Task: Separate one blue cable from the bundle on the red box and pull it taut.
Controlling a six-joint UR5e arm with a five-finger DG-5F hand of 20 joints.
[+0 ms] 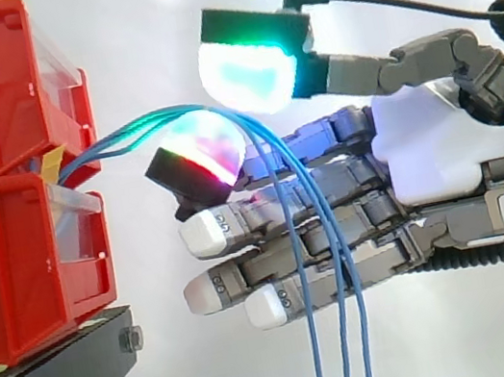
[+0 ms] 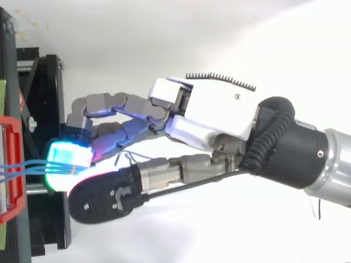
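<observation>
White curtain behind — blue cables [image 1: 116, 136] drape over a fingertip [image 1: 207, 152] of the loosely spread robot hand [image 1: 426, 153].

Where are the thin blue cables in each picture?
Side view: the blue cables leave the red bins at left, arch by the robot hand, hang down mid-picture.
Top view: short blue lines at the left edge, meeting the glowing pad.
Shared landmark: the red bins.

Bright, even light washed out the white fabric curtain [image 1: 216, 371]. The glowing cyan-green fingertip pad [image 1: 246, 72] bloomed with glare. Shadows were faint.
</observation>
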